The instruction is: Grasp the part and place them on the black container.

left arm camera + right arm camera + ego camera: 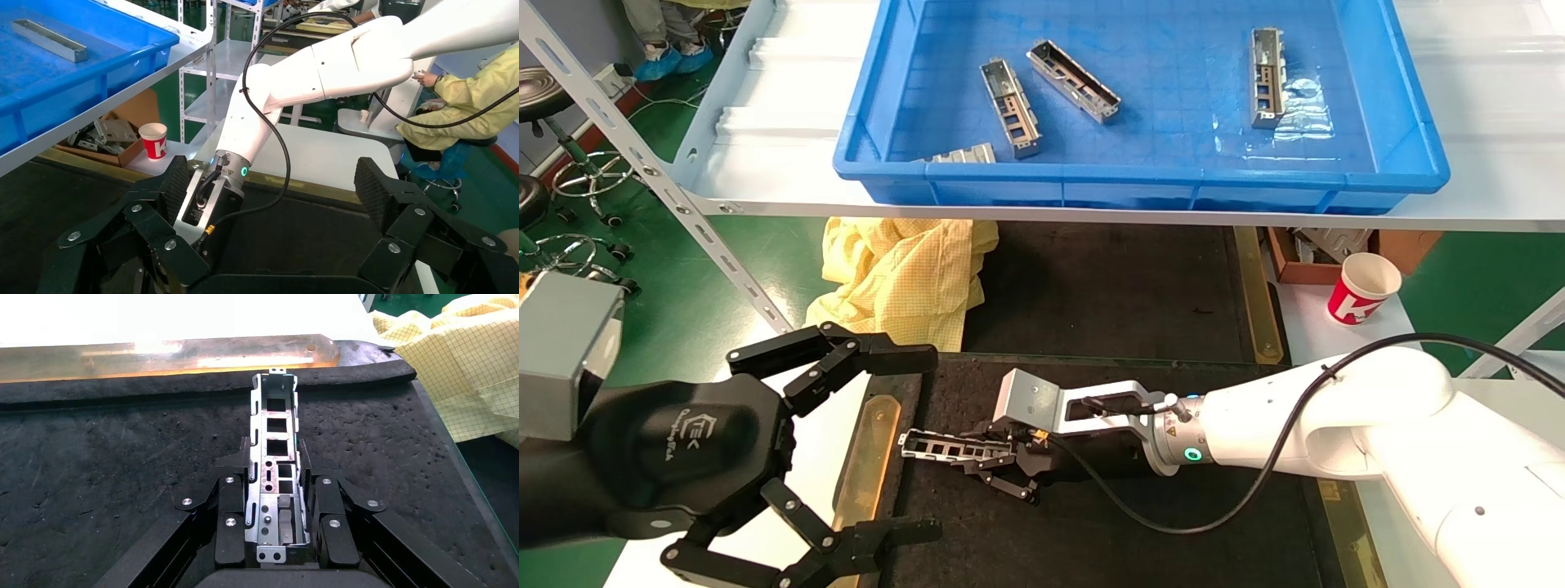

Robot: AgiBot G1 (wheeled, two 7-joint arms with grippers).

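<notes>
Two grippers show: the left gripper [846, 445], jaws spread wide, hangs nearest; beyond it the right gripper [997, 461] pinches the part [940, 447] low over the black container [1091, 523]. Four more parts lie in the blue bin [1410, 155] farther off.

Part [964, 154] half hidden behind blue bin [1091, 192] wall.

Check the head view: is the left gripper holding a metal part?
No. The left gripper is open and holds nothing at the black container's edge; the right gripper holds the part.
</notes>
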